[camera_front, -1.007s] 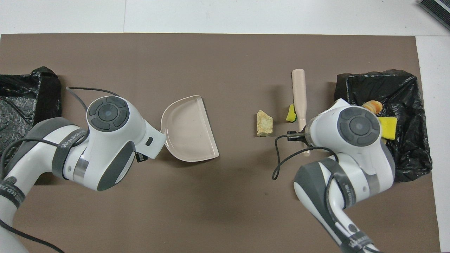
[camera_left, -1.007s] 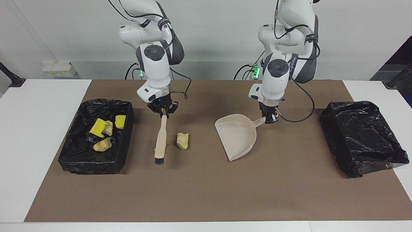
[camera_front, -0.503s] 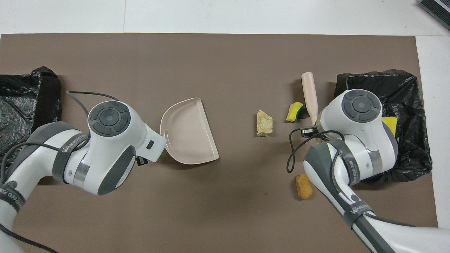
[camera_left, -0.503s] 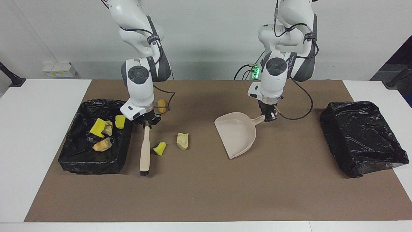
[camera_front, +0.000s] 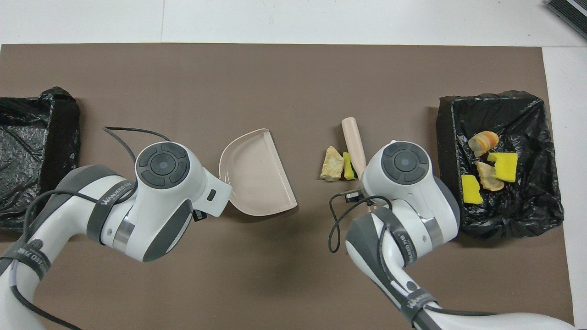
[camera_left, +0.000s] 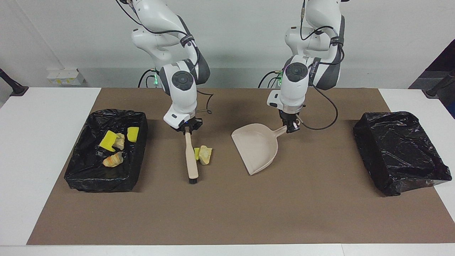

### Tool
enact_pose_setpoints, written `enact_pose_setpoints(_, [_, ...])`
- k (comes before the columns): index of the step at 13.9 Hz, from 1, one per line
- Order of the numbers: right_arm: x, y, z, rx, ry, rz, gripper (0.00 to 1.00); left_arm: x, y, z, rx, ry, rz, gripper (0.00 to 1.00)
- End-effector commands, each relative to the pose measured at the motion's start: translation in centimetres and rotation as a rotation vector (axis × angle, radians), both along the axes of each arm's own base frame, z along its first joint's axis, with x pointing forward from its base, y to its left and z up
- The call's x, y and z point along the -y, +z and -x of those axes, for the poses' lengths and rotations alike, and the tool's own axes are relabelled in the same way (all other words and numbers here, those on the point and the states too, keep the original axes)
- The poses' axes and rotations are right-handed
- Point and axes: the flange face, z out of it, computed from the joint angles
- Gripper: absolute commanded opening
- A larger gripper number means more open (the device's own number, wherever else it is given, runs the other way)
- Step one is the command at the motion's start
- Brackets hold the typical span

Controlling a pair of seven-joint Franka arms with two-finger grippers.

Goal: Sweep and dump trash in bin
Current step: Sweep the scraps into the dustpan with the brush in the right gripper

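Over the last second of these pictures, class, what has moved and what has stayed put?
The right gripper swept the beige brush toward the beige plastic dustpan, pushing the yellow sponge wedge against the pale rock-like lump. The left gripper shifted the dustpan slightly toward them. Both grips and both black-lined bins are unchanged.

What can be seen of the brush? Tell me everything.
The brush is a slim beige tool, plastic by its look, with a rounded handle and a short dark tuft of bristles at its end farther from the robots. It slants down toward the brown mat, with the right gripper shut on its raised handle end. A yellow sponge wedge lies against its side, with a pale lump next to that.
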Motion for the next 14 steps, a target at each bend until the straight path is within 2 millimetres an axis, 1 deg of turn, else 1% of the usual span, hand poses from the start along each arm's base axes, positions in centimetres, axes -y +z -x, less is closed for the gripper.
enact_pose_setpoints(1, [-5.2,-0.8,0.8,-0.033,-0.022,-0.044,0.0,0.2,-0.5,0.9,0.004,0.015,0.007,0.0])
enact_pose_setpoints(3, [-8.2,0.0,1.8,-0.051,-0.058,-0.098,0.0,1.1,-0.4,1.4,0.004,-0.005,0.006,0.0])
enact_pose_setpoints(4, [-9.8,0.2,2.8,-0.054,-0.063,-0.11,0.0,1.1,-0.5,1.5,0.0,-0.005,0.004,0.0])
enact_pose_setpoints(6, [-12.3,0.6,4.9,-0.058,-0.068,-0.104,0.0,0.8,-0.8,2.1,-0.013,-0.007,-0.005,0.0])
enact_pose_setpoints(8, [-14.5,1.6,7.2,-0.061,-0.045,-0.092,0.0,0.8,-0.8,2.0,-0.001,-0.006,0.002,0.0])
enact_pose_setpoints(10, [-15.5,1.9,7.9,-0.056,-0.054,-0.091,0.0,-0.3,-1.0,1.0,-0.003,-0.098,0.025,0.0])
enact_pose_setpoints(13, [-16.7,3.1,9.1,-0.045,-0.052,-0.104,0.0,-0.2,-0.9,0.6,0.015,-0.116,0.074,0.0])
enact_pose_setpoints(14, [-16.7,3.4,9.1,-0.049,-0.065,-0.117,0.0,-0.1,-1.0,0.6,0.025,-0.121,0.082,0.0])
